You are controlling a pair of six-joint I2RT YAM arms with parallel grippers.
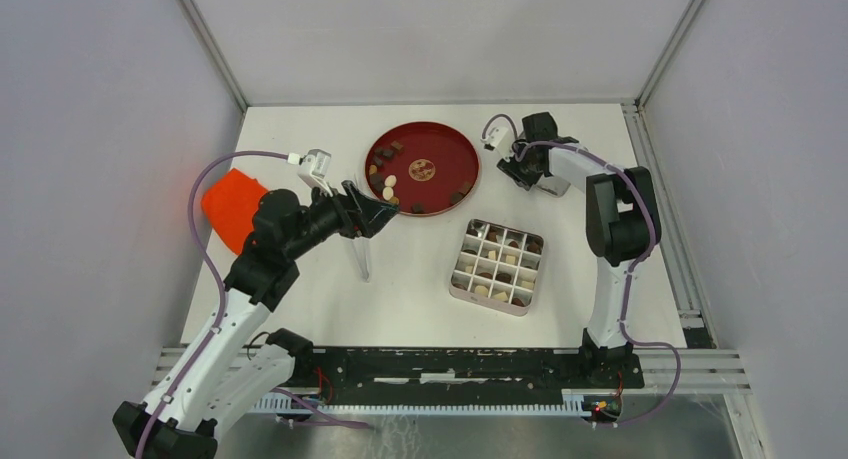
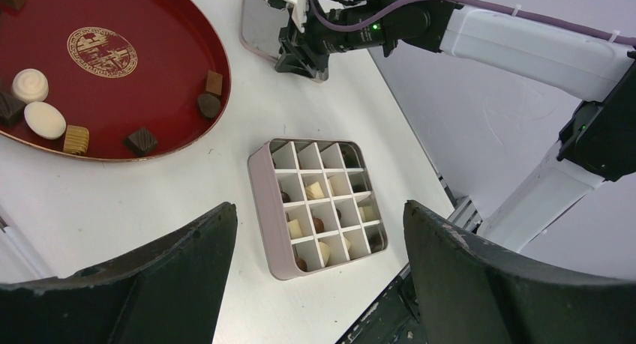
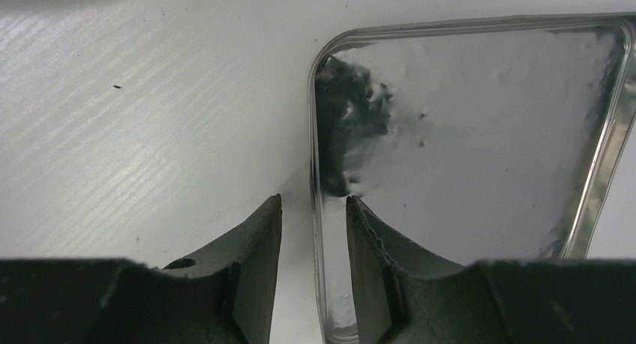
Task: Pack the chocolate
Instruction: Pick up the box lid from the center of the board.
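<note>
Several chocolate pieces (image 1: 388, 180), dark, light brown and cream, lie in the red plate (image 1: 440, 149); the left wrist view shows them too (image 2: 45, 119). More chocolate (image 2: 315, 190) sits in cells of the pink gridded box (image 1: 455, 289). My left gripper (image 1: 385, 211) hovers open and empty by the plate's near edge, and its wrist view looks down on the box (image 2: 262, 201). My right gripper (image 3: 313, 201) is low at the back right. Its jaws straddle the rim of a metal lid (image 3: 480, 134), one finger inside, a gap left outside.
Metal tweezers (image 1: 362, 254) lie on the table under the left arm. An orange object (image 1: 235, 207) sits at the left edge. The metal lid (image 1: 553, 186) rests between the plate and the right wall. Cage rails bound the table.
</note>
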